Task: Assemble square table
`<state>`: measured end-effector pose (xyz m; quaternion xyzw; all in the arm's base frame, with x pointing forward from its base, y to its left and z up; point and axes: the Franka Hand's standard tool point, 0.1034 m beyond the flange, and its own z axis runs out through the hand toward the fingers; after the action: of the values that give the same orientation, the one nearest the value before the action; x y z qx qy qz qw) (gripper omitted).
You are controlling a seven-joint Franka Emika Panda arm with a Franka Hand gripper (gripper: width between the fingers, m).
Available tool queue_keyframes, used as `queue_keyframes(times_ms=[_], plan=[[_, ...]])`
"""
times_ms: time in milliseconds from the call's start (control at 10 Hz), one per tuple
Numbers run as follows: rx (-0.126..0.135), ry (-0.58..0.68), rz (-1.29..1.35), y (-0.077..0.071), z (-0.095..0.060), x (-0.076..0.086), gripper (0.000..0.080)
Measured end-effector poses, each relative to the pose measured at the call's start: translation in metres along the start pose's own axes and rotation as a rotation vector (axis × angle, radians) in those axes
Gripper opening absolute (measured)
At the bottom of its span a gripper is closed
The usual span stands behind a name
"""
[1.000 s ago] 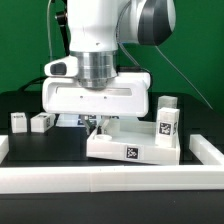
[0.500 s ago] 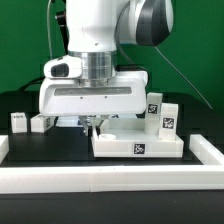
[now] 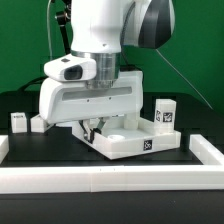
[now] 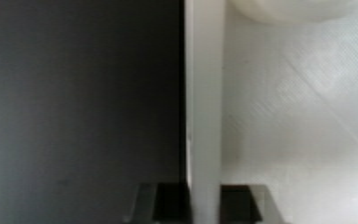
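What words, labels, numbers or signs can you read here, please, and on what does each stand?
No words, numbers or brands are readable in either view.
The square top: a black-and-white tag on its wall, pattern, not text.
The leg block at the exterior view's right: tag, pattern only.
The leg blocks at its left: marks too small to read.

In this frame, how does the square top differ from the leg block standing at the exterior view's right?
The square top is a wide, low tray with a raised rim; the leg block is a narrow upright block. The hand grips the square top's rim, while the leg block stands free. Both are white and carry black-and-white tags.
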<state>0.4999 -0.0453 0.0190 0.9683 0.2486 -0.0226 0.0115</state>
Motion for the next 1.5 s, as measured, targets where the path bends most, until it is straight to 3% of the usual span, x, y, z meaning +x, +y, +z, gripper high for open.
queue_keyframes(times_ms=[300, 400, 800, 1100, 1400, 1500], plan=[[-0.012, -0.015, -0.18, 0.004, 0.0, -0.003, 0.0063], [-0.021, -0.017, -0.263, 0.001, -0.001, 0.004, 0.0063], [-0.033, 0.015, -0.321, -0.018, -0.003, 0.057, 0.0063], [-0.031, 0.012, -0.319, -0.016, -0.002, 0.054, 0.0063], [-0.046, -0.007, -0.495, -0.012, -0.001, 0.052, 0.0063], [-0.054, -0.01, -0.553, -0.017, -0.003, 0.064, 0.0063]])
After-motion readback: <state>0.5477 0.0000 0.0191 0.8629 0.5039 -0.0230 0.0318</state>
